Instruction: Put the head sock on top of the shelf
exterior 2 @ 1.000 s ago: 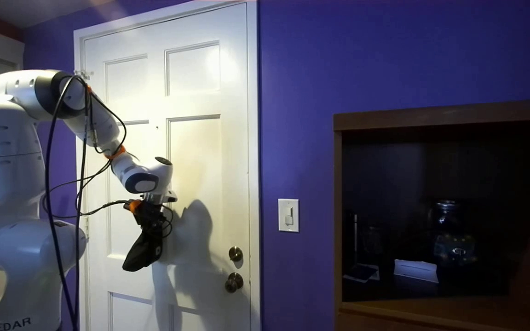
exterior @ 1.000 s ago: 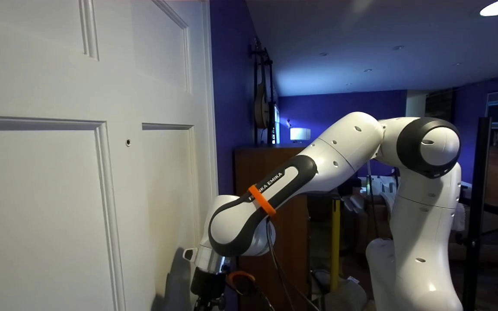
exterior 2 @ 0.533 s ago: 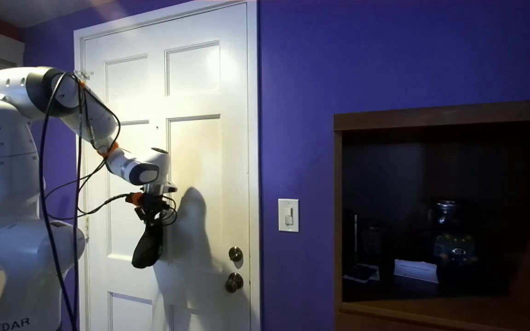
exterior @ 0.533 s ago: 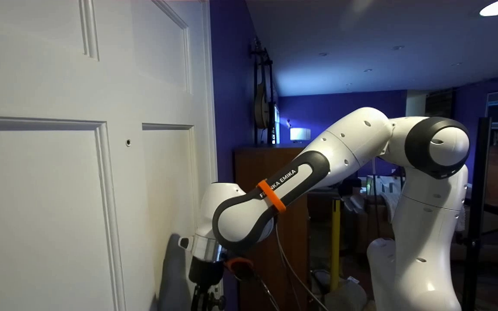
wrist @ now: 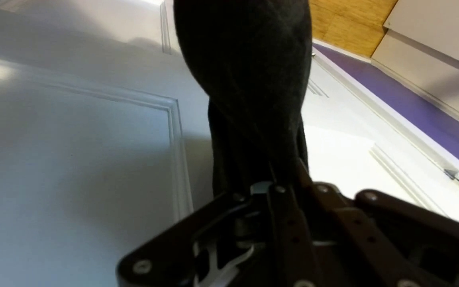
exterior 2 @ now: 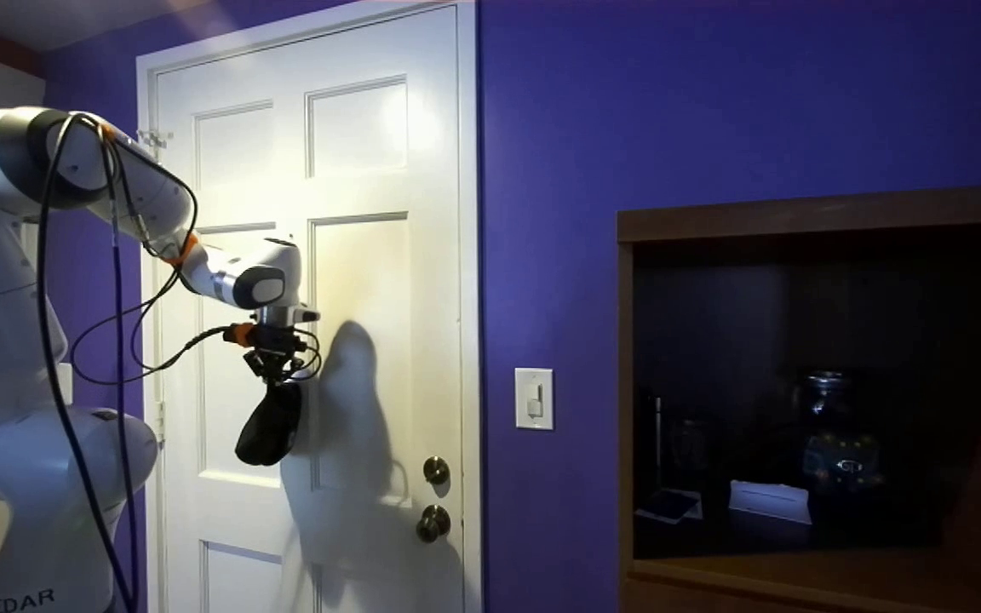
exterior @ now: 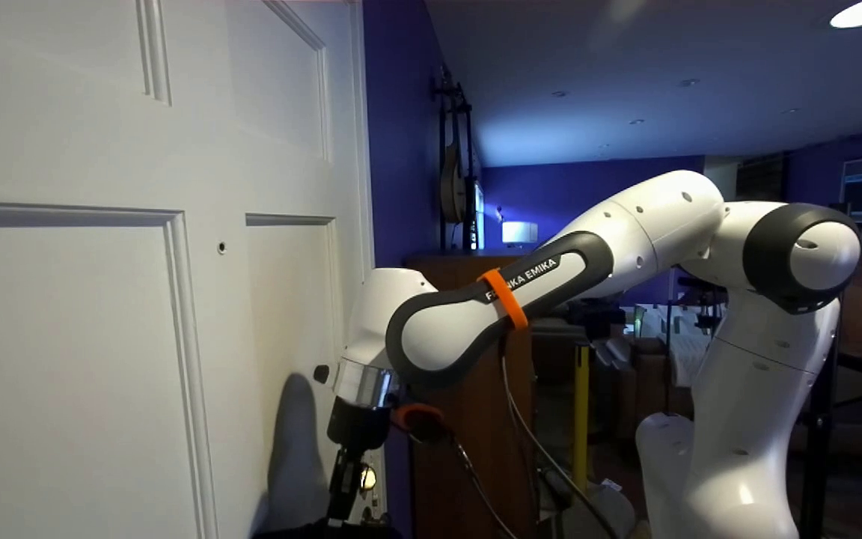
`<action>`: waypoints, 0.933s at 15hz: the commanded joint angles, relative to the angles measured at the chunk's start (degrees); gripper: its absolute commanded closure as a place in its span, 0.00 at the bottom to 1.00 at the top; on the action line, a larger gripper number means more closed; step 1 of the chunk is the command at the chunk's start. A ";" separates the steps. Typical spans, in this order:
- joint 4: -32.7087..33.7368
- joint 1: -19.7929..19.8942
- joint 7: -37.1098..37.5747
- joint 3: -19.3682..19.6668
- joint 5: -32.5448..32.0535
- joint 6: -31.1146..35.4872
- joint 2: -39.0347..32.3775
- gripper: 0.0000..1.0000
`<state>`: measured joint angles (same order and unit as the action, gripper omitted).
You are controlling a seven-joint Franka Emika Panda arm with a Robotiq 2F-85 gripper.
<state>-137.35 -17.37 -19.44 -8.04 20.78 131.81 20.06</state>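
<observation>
The head sock (exterior 2: 269, 426) is soft black cloth. It hangs from my gripper (exterior 2: 279, 381) in front of the white door in an exterior view. In the wrist view the head sock (wrist: 249, 79) extends away from the fingertips, and its far end is cut off by the frame edge. My gripper (wrist: 285, 173) is shut on its bunched edge. In an exterior view my gripper (exterior: 343, 509) points down at the bottom edge. The shelf (exterior 2: 831, 214) is dark brown with a flat top, at the right, well apart from my gripper; its side (exterior: 476, 442) also shows behind the arm.
The white panelled door (exterior 2: 358, 289) is close behind the gripper, with brass knobs (exterior 2: 433, 523). A light switch (exterior 2: 534, 398) is on the purple wall. A jar (exterior 2: 825, 393) and a white card (exterior 2: 769, 501) are inside the shelf. A yellow post (exterior: 581, 419) stands beside the shelf.
The arm has risen, lifting the gripper and the head sock. The head sock now hangs higher in front of the door, still held.
</observation>
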 commanded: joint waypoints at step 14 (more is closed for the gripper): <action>1.95 4.63 15.01 0.28 -10.35 -15.19 14.49 0.95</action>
<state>-135.53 -12.70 -4.48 -7.78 10.47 116.73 34.60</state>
